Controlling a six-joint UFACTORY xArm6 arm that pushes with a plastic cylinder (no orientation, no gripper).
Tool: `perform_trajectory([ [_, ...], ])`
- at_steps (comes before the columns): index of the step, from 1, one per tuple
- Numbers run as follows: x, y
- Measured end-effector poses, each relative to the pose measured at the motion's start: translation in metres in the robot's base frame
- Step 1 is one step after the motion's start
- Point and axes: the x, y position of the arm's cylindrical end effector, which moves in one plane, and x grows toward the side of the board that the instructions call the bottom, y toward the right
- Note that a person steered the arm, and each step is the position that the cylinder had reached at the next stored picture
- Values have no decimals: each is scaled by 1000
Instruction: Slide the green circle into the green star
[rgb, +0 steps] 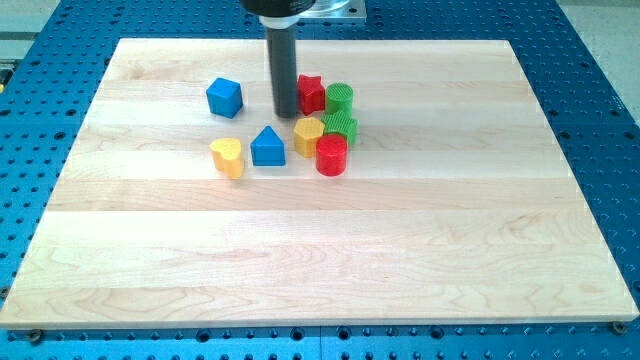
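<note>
The green circle (340, 98) stands near the view's top centre, touching the red star (311, 93) on its left. The green star (342, 126) sits just below the green circle, close to or touching it. My tip (286, 114) is the lower end of the dark rod; it rests on the board just left of the red star, between it and the blue cube (225, 97). The tip is left of both green blocks, with the red star in between.
A yellow hexagon-like block (308, 136) and a red cylinder (331, 155) crowd the green star from the left and below. A blue triangle (267, 147) and a yellow heart (228, 157) lie further left. The wooden board (320, 260) sits on a blue perforated table.
</note>
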Motion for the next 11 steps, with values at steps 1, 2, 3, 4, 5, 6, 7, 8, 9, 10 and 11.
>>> perform_trajectory([
  [1,-25,90],
  [2,-21,84],
  [3,-21,83],
  [4,-21,83],
  [5,-21,85],
  [6,-28,114],
  [7,-50,194],
  [8,-12,177],
  [9,5,52],
  [10,1,2],
  [11,-23,-40],
])
